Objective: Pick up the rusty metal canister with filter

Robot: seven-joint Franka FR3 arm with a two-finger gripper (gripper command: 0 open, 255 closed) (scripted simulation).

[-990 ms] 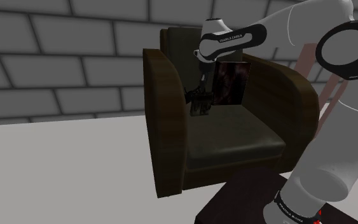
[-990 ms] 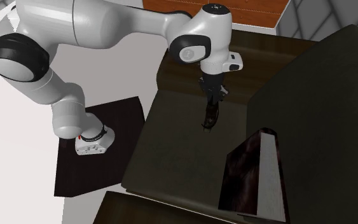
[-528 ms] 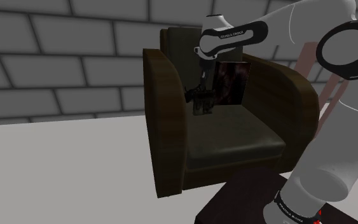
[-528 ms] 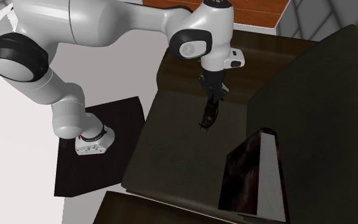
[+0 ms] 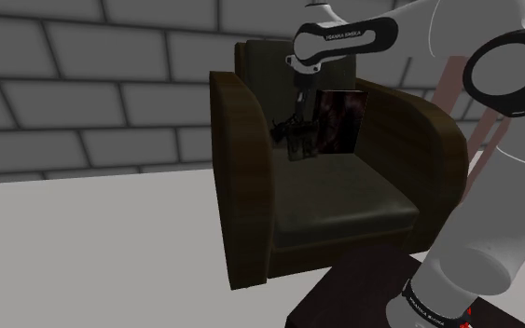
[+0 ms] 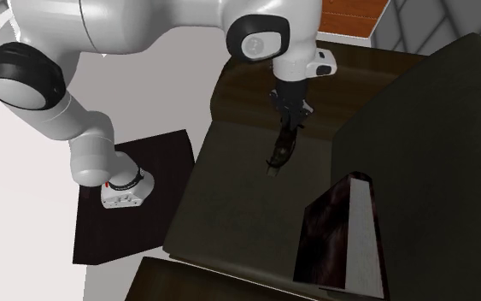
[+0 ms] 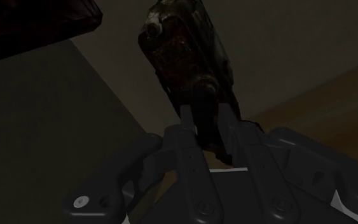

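Rusty-brown and mottled, the canister (image 7: 187, 51) is hanging from my pincer (image 7: 204, 121), whose fingers (image 7: 185, 122) are squeezing its upper end from both sides so it cannot slip. I am holding it over the armchair seat (image 5: 335, 200), near the dark reddish book (image 5: 339, 121) and seemingly clear of the upholstery, since lifting is the whole job.

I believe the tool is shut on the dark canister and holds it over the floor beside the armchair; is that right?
Not quite. The tool is indeed shut on the dark canister, but it holds it over the armchair's seat, not over the floor beside the chair. The shoulder view shows this.
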